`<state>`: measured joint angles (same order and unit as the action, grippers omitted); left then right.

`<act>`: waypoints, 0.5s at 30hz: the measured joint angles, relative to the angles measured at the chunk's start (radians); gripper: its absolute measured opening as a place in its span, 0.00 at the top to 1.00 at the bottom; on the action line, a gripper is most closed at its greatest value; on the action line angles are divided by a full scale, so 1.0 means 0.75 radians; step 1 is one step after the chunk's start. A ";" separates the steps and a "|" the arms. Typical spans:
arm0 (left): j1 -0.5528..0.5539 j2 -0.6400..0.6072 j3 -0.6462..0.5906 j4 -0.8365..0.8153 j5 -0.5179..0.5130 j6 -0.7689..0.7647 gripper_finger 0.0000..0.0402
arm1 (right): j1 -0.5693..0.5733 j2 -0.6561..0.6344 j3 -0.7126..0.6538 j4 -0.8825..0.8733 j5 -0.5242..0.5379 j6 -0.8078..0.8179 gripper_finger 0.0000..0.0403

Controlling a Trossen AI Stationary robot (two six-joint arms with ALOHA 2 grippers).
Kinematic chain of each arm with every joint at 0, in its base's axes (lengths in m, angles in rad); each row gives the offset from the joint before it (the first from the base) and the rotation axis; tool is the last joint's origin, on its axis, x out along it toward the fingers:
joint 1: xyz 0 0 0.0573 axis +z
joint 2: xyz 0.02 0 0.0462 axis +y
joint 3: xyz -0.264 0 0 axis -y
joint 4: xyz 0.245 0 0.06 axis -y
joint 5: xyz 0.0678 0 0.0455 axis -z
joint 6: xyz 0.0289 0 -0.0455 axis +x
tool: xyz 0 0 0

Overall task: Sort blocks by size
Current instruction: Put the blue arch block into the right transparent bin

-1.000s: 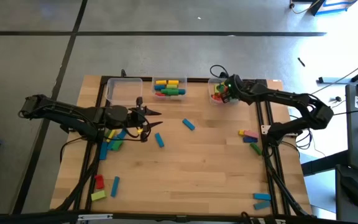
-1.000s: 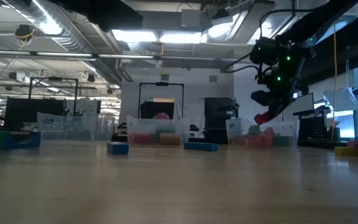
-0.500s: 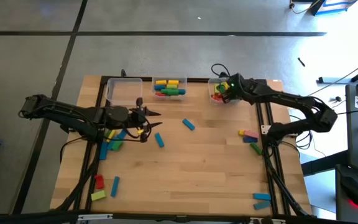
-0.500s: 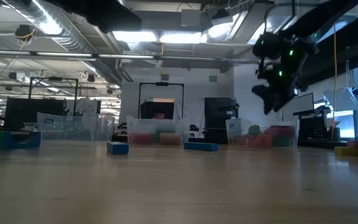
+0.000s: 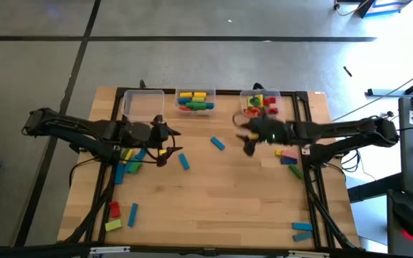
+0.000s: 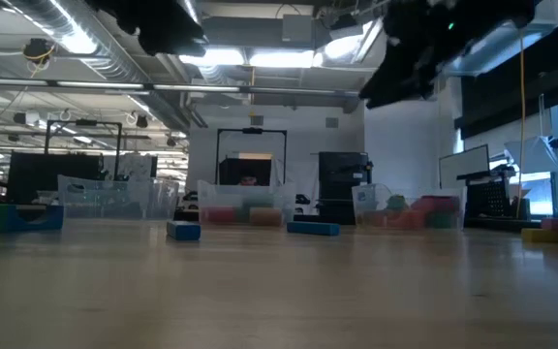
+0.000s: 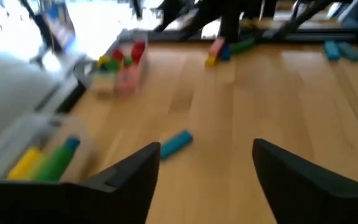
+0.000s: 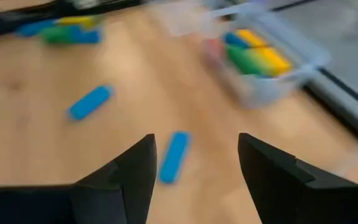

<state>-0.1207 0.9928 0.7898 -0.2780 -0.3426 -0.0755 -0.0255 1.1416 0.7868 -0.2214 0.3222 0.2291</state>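
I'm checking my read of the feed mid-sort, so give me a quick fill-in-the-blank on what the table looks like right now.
1. Along the table's far edge stand ___ clear bins.
2. The left bin holds ___ blocks.
3. The fingers of the right gripper stand ___, with nothing between them.
4. The two loose blocks mid-table, between the grippers, are both ___.

Missing words: three; no; open; blue

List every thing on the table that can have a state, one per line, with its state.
Left claw: open, empty, above the table's left side.
Right claw: open, empty, above the table's middle.
Left bin: upright, looks empty.
Middle bin: upright, holds long yellow, green, blue and red blocks.
Right bin: upright, holds small red, yellow and green blocks.
Two blue blocks: lying loose mid-table.
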 joint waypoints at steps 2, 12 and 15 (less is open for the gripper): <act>0.001 0.000 0.046 -0.140 -0.006 -0.101 0.33 | 0.118 0.014 -0.001 0.017 0.025 0.010 0.45; 0.001 0.038 0.062 -0.798 -0.012 -0.769 0.35 | 0.555 0.168 -0.001 0.233 0.201 0.068 0.45; -0.008 0.067 0.023 -0.859 -0.010 -0.884 0.37 | 0.636 0.249 -0.001 0.306 0.268 0.073 0.45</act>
<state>-0.1270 1.0429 0.8069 -0.9223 -0.3504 -0.7382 0.4517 1.3283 0.7864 0.0080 0.5234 0.2836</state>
